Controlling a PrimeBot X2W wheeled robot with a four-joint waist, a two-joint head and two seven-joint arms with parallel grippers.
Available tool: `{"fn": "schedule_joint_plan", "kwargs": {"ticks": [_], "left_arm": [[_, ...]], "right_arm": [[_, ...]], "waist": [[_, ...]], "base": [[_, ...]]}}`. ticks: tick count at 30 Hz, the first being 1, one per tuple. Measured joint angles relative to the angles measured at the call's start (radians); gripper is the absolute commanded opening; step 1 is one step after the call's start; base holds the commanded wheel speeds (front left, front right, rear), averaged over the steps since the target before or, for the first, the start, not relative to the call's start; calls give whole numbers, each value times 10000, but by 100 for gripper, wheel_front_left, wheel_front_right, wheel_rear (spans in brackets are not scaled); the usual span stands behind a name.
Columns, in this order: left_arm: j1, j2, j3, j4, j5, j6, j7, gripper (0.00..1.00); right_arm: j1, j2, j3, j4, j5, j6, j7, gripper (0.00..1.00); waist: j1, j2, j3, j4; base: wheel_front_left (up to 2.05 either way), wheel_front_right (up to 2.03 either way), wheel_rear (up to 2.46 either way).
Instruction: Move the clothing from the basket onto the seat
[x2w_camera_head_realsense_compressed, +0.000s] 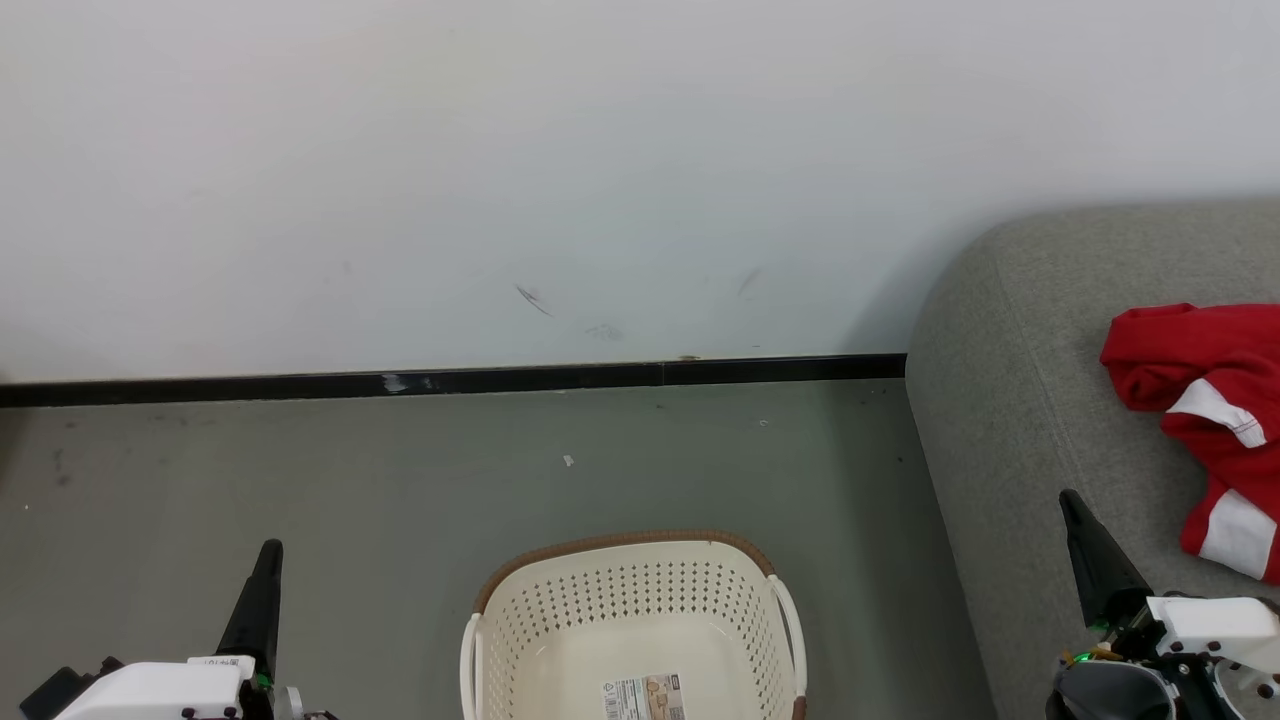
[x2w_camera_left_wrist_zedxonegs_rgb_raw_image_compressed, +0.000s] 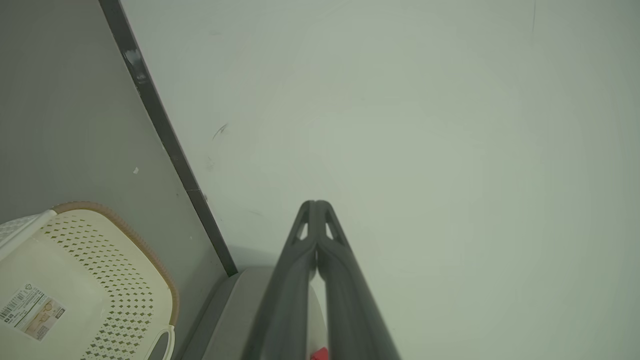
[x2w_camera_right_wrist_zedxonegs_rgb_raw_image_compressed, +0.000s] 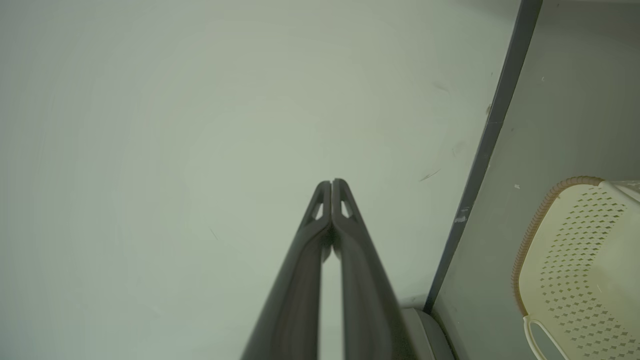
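The red clothing (x2w_camera_head_realsense_compressed: 1200, 385) with white panels lies crumpled on the grey seat (x2w_camera_head_realsense_compressed: 1010, 400) at the right, cut off by the picture's edge. The cream basket (x2w_camera_head_realsense_compressed: 620, 545) stands on the floor at the bottom centre, holding nothing but a paper label (x2w_camera_head_realsense_compressed: 645, 697) on its bottom. My left gripper (x2w_camera_head_realsense_compressed: 268, 550) hangs over the floor left of the basket, shut on nothing (x2w_camera_left_wrist_zedxonegs_rgb_raw_image_compressed: 316, 203). Over the seat's front edge, my right gripper (x2w_camera_head_realsense_compressed: 1068, 498) is shut and empty too (x2w_camera_right_wrist_zedxonegs_rgb_raw_image_compressed: 331, 181). The basket's perforated wall (x2w_camera_left_wrist_zedxonegs_rgb_raw_image_compressed: 90, 250) (x2w_camera_right_wrist_zedxonegs_rgb_raw_image_compressed: 575, 240) shows in both wrist views.
A white wall (x2w_camera_head_realsense_compressed: 600, 150) with a black skirting board (x2w_camera_head_realsense_compressed: 450, 382) runs behind the grey floor (x2w_camera_head_realsense_compressed: 400, 480). The seat's rounded corner (x2w_camera_head_realsense_compressed: 960, 260) nearly meets the wall. A floor gap lies between the basket and the seat.
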Motion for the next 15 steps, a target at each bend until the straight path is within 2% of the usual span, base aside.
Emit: {"fn": "schedule_joint_plan", "kwargs": {"ticks": [15], "left_arm": [[-1,0,2,17,0,-8,2,0]], "right_arm": [[-1,-4,2,0,0,0,0,0]], "waist": [[0,0,0,0]], "base": [[0,0,0]]}}
